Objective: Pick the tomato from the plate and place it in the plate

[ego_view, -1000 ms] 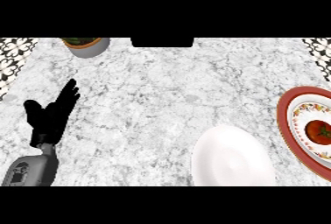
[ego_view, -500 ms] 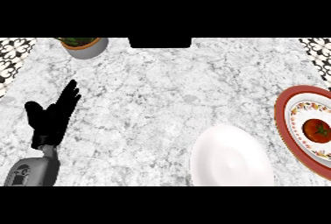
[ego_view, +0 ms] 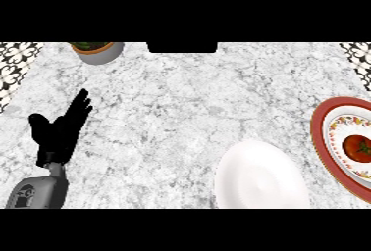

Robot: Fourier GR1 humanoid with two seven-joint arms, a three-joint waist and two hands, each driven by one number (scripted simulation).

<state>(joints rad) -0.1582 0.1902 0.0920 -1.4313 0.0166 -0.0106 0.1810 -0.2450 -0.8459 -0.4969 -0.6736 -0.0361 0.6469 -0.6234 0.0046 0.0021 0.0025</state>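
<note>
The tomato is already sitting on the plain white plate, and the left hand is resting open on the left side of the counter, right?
Not quite. In the head view the red tomato lies on the red-rimmed patterned plate at the right edge; the plain white plate holds nothing. The left hand does rest open at the left.

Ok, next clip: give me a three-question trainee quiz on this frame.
1. True or false: the tomato lies on the red-rimmed plate.
2. Which thing stands at the counter's far left edge? A) potted plant B) kettle C) cutting board
3. Fill in: the only hand in view is the robot's ____ hand, open, fingers up, well apart from the white plate.

Key: 1 true; 2 A; 3 left.
</note>
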